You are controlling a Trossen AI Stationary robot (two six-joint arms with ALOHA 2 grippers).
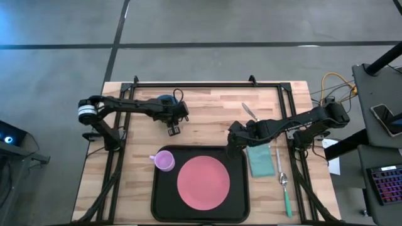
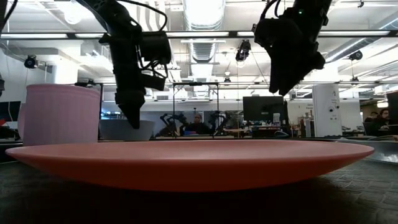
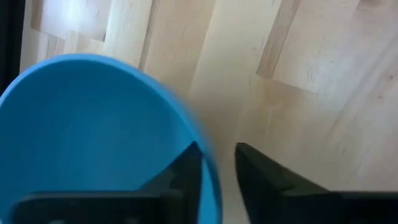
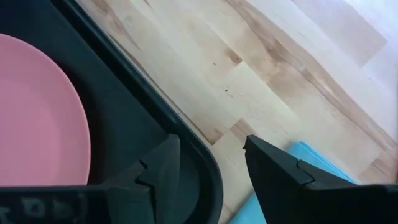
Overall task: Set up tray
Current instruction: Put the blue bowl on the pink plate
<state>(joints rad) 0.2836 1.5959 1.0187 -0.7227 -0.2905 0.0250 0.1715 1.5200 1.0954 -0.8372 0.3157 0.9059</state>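
The tray lies at the table's near edge, its centre taken by the pink plate, with the cup in its far left corner. That leaves the right strip bare, probably for the napkin, which lies just off the tray's right rim, the spoon beyond it and a knife farther back.

The right gripper hangs over the tray's far right corner, fingers slightly apart and holding nothing, one over the rim, one toward the napkin.

Behind the tray's left side, the left gripper straddles the blue bowl rim, fingers narrowly spread, seemingly ready to pinch it.
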